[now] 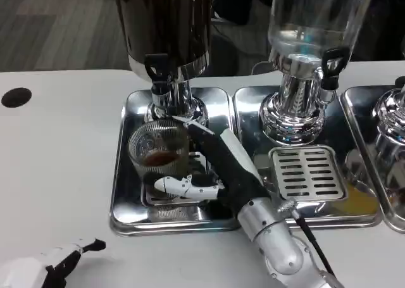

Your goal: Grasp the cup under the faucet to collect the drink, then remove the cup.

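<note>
A white counter (57, 149) spans the scene and carries steel drip trays side by side. On the left tray (123, 199) stands a dark drink dispenser (166, 22) with a black-handled faucet (158, 69) at its base. On the middle tray (361, 174) stands a clear dispenser (310, 22) on a chrome pedestal, with a slotted grate (307, 173) lying in front of it. Part of a third chrome dispenser (392, 120) shows at the right edge.

The right forearm (275, 237) reaches in from the lower right across the front of the left tray. The right robot hand (212, 164) is closing around the cup (158, 149): one white finger (183, 187) curls around the near side of the glass, and another lies along its far side.

The cup is a ribbed clear glass, upright on the left tray directly below the faucet, with a shallow layer of brown drink in its bottom.

The left robot hand (47, 266) hovers low over the counter at the lower left corner, well apart from the trays, its fingers apart and holding nothing.

A small black hole (16, 97) sits in the counter at the far left.
</note>
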Motion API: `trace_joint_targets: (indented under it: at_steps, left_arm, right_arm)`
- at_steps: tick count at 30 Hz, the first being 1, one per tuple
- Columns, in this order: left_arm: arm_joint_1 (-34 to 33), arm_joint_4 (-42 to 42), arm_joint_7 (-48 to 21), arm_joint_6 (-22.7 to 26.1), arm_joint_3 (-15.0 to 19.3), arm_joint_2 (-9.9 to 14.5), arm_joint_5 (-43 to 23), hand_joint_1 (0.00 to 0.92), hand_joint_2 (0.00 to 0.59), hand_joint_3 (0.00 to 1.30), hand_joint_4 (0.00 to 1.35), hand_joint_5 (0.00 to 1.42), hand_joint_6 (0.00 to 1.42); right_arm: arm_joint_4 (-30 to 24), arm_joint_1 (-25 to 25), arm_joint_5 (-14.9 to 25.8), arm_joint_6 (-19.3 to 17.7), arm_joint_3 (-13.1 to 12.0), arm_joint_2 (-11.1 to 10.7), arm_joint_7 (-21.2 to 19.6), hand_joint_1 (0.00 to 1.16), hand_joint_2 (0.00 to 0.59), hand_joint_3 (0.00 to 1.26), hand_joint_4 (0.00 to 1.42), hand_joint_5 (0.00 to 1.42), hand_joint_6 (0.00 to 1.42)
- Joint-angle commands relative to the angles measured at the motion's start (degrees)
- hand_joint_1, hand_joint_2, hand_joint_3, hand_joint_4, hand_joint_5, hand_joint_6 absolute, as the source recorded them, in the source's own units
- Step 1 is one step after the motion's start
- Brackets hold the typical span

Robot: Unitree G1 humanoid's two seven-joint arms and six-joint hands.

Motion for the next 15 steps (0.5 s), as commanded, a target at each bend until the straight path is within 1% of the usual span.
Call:
trace_joint_targets:
  at_steps: [1,7,10,15]
  left_arm:
    - [0.5,-0.8,-0.7,-0.6,0.5,0.5,-0.6,0.039,0.084,0.3,0.23,0.29,0.24]
    - [0.5,-0.8,-0.8,-0.7,0.9,0.5,-0.8,0.039,0.084,0.3,0.23,0.29,0.24]
    - [0.5,-0.8,-0.8,-0.7,1.0,0.5,-0.9,0.039,0.084,0.3,0.23,0.29,0.24]
    - [0.3,-0.6,-0.8,-0.7,0.8,0.5,-0.8,0.039,0.086,0.3,0.23,0.29,0.25]
  right_arm:
    - [0.6,-0.6,-0.5,-0.3,0.2,0.5,-0.7,0.82,0.103,0.27,0.3,0.34,0.21]
    - [0.9,-0.5,-0.9,-0.2,0.3,0.7,-1.4,0.83,0.096,0.33,0.35,0.38,0.25]
    - [0.8,-0.2,-0.9,-0.5,0.3,0.7,-1.8,0.84,0.104,0.36,0.37,0.4,0.27]
    - [0.5,0.0,-0.9,-0.9,0.3,0.7,-2.5,0.84,0.107,0.38,0.4,0.42,0.3]
